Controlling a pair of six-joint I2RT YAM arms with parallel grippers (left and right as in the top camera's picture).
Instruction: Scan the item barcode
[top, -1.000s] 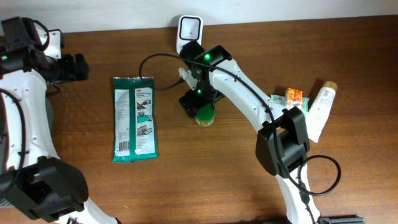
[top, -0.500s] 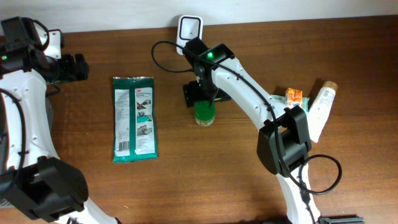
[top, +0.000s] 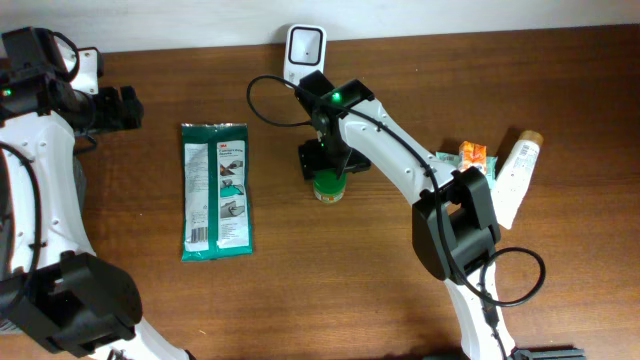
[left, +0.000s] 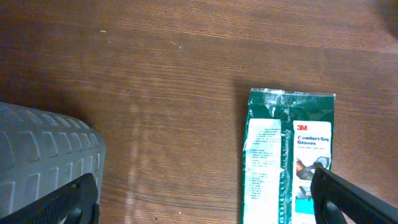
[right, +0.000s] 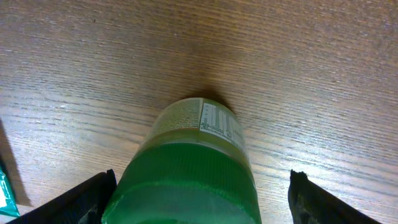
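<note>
The green-capped bottle (right: 198, 127), with pale fine-print labelling, stands at centre frame on the bench (right: 311, 56). The right pincer (right: 200, 190) straddles its cap, spread and gripping nothing, with a clear gap at the right-hand finger.

Brown wooden table (top: 300, 290) with green glove packet (top: 216, 190), upright green bottle (top: 329, 186), orange packet (top: 474, 155), white tube (top: 513, 175), white scanner (top: 304, 48).

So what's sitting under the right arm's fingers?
A green-lidded plastic bottle, upright on the brown wooden table, between the spread fingers. Its base is hidden by its own body.
</note>
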